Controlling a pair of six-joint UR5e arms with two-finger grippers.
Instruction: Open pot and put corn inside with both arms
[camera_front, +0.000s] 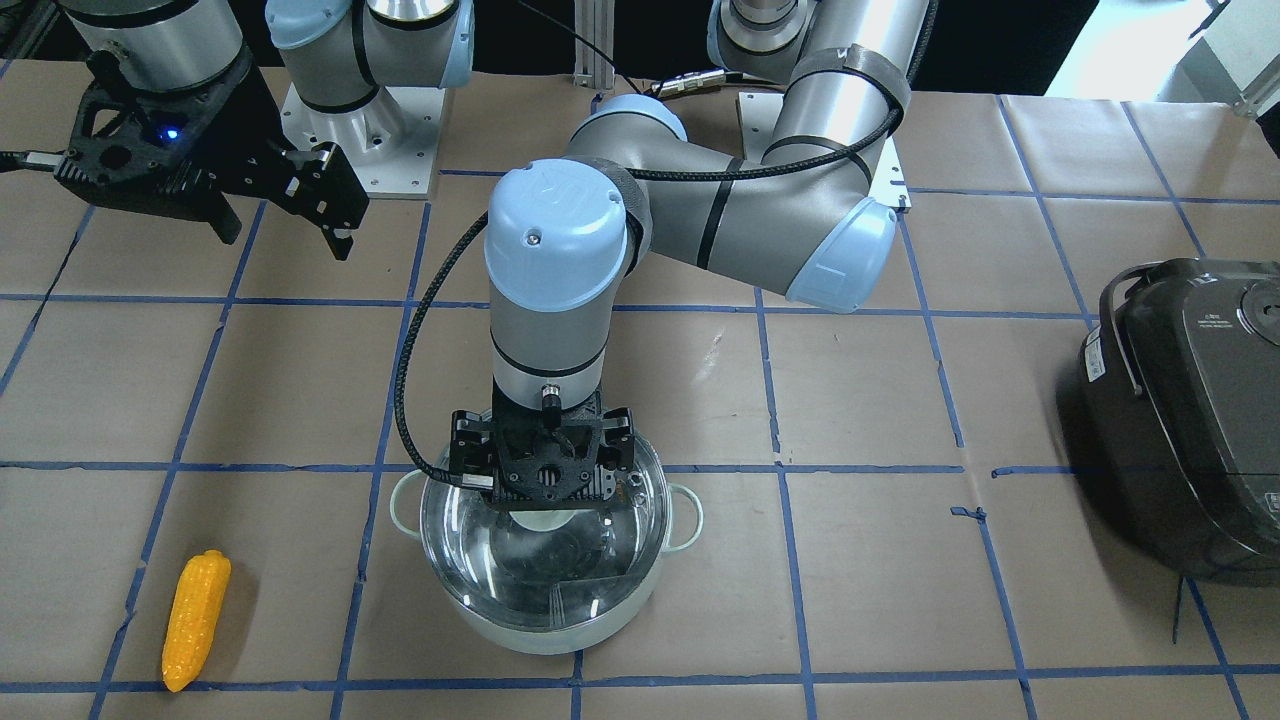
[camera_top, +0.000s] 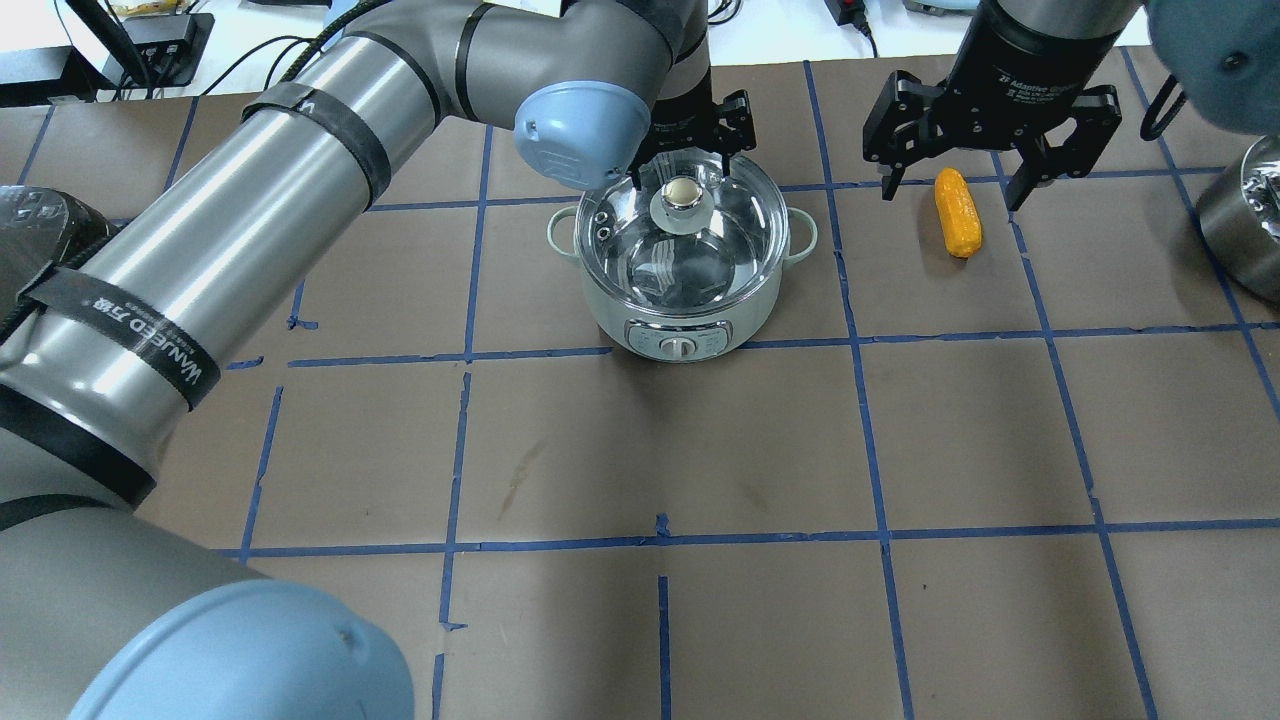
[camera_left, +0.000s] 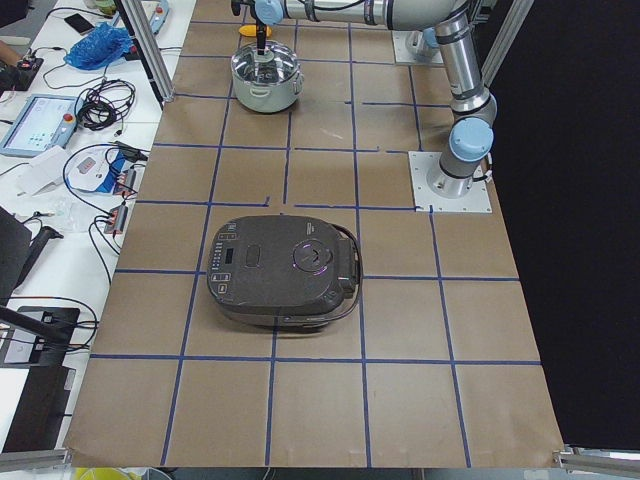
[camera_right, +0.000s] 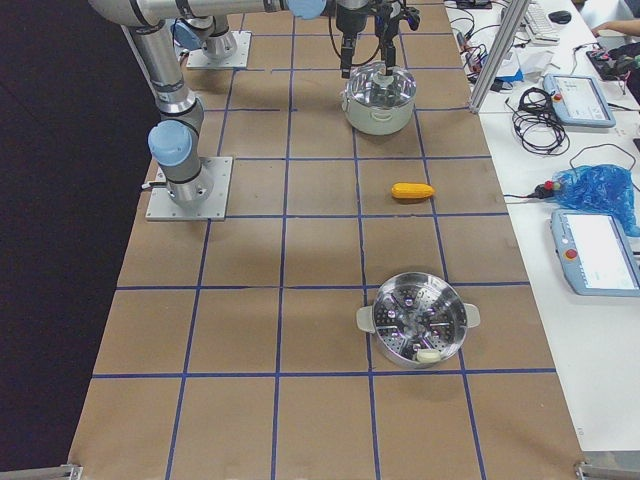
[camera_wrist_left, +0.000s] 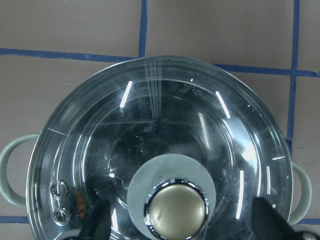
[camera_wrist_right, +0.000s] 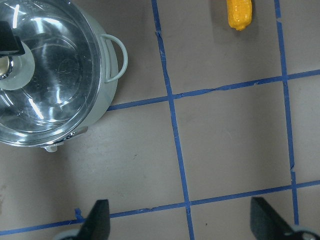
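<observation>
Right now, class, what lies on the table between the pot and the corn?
Nothing stands between the pot and the corn: only bare table paper crossed by one blue tape line, shown clearly in the right wrist view.

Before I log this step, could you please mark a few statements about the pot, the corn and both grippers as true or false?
1. The glass lid sits on the pot. True.
2. The corn is inside the pot. False: it lies on the table beside the pot.
3. The left gripper is open above the lid's knob. True.
4. The right gripper holds the corn. False: it is open and empty, apart from the corn.
5. The rice cooker is open. False: its lid is shut.
</observation>
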